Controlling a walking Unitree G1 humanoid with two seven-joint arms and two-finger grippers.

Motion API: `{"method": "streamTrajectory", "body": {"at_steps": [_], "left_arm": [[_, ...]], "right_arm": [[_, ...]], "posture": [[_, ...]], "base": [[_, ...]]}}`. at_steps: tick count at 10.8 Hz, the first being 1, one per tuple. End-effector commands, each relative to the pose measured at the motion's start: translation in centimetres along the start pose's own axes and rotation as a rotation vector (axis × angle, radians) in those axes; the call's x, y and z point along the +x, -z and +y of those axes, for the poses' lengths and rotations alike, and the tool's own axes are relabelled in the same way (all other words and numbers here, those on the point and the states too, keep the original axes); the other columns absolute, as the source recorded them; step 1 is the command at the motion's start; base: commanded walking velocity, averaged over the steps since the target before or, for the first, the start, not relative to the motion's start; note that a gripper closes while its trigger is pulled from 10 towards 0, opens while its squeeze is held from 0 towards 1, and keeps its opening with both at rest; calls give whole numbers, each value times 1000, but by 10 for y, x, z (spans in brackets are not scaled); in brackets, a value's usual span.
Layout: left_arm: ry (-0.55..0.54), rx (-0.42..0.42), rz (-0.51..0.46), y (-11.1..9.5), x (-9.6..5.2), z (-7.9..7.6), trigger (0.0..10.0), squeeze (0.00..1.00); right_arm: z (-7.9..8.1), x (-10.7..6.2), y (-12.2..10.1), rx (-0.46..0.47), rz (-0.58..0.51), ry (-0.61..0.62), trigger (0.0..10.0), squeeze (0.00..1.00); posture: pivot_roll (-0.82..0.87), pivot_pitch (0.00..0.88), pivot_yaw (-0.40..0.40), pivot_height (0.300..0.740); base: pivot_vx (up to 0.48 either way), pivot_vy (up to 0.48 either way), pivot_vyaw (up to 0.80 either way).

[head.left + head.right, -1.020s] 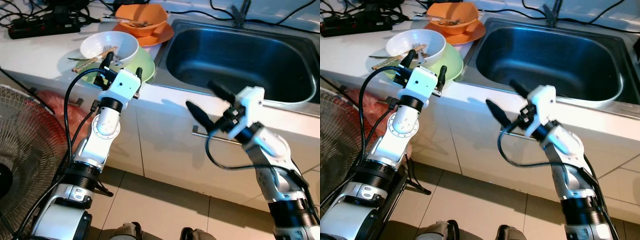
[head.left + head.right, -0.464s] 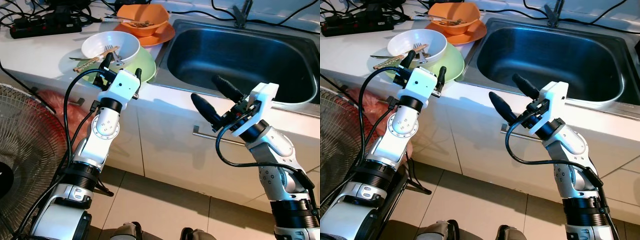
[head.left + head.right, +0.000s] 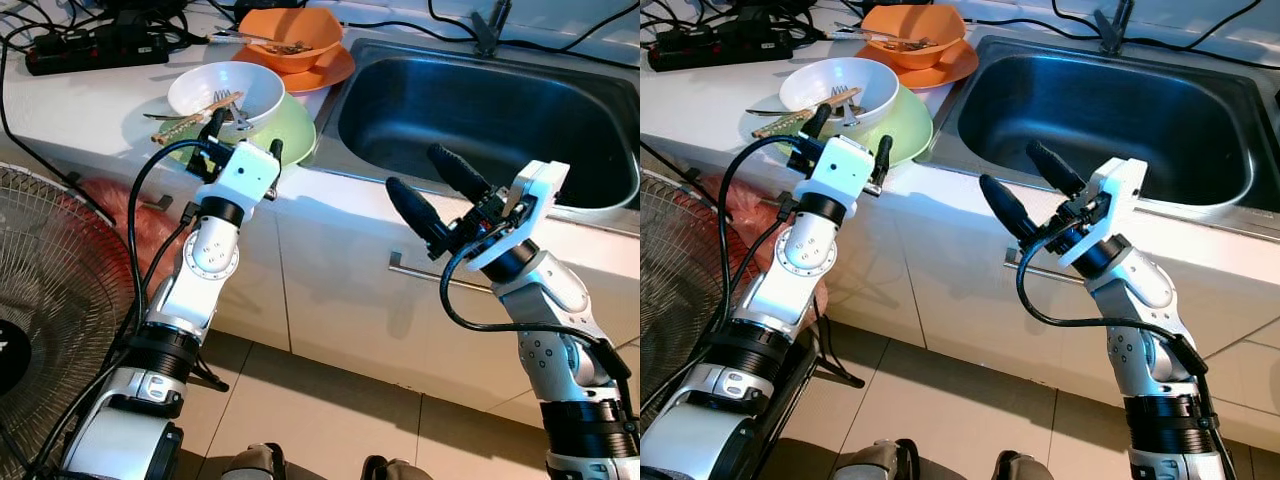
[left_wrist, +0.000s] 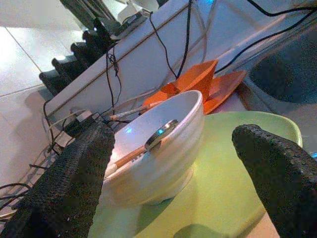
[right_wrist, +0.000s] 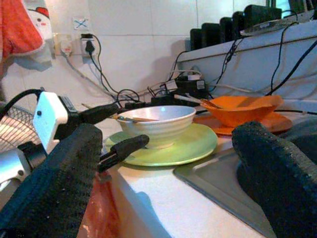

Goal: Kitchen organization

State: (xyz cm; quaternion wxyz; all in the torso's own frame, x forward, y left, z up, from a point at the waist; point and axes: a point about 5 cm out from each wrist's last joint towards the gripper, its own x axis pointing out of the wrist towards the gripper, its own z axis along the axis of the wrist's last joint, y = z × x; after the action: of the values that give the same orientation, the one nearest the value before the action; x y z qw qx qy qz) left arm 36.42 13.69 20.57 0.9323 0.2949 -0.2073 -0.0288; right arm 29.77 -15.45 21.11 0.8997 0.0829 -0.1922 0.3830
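Right gripper [image 3: 438, 186] rotated and lifted slightly since a second earlier, from pointing toward the cabinet front to level with the counter edge at centre right of frame; left gripper [image 3: 243, 140] unchanged in place, the whole scene shifted a little by camera motion.

Left gripper: held at the counter edge in the upper left of frame, fingers spread, tips over the near side of the green plate [image 3: 285, 130]. White bowl [image 3: 224, 93] seated on that plate, directly ahead of and framed between the two fingers [image 4: 69, 183] in the left wrist view; fork [image 3: 227, 103] and wooden chopsticks [image 3: 190, 106] resting inside it, long axes running roughly left to right across the bowl, ends overhanging the left rim.

Right gripper: fingers spread wide, empty, hovering before the near rim of the steel sink [image 3: 480, 120], aimed leftward toward the bowl stack but well apart from it.

Orange bowl [image 3: 290, 38] on an orange plate [image 3: 335, 68] at upper centre, behind the green plate; power strip [image 3: 95, 52] at upper left; floor fan [image 3: 45, 300] at lower left.

Judged nearer arm for the white bowl: left, with a short forward reach remaining.
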Motion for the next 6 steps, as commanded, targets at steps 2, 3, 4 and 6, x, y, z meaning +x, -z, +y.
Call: {"method": "streamTrajectory", "body": {"at_steps": [2,3,4,6], "left_arm": [[9,13,2,0,2,1,10000,0],[11,13,0,-1,2,1,10000,0],[13,14,-4,-1,3,0,10000,0],[19,51,-7,-3,12,3,10000,0]], "right_arm": [[1,-2,-4,-2,-9,-11,10000,0],[1,-1,-3,-2,-7,-12,10000,0],[2,-1,-2,-1,-6,-14,10000,0],[4,0,-2,0,-6,-19,10000,0]], "posture": [[35,148,6,740],[36,145,9,740],[36,141,10,740],[34,135,11,740]], "base": [[0,0,0],[0,0,0],[0,0,0],[0,0,0]]}}
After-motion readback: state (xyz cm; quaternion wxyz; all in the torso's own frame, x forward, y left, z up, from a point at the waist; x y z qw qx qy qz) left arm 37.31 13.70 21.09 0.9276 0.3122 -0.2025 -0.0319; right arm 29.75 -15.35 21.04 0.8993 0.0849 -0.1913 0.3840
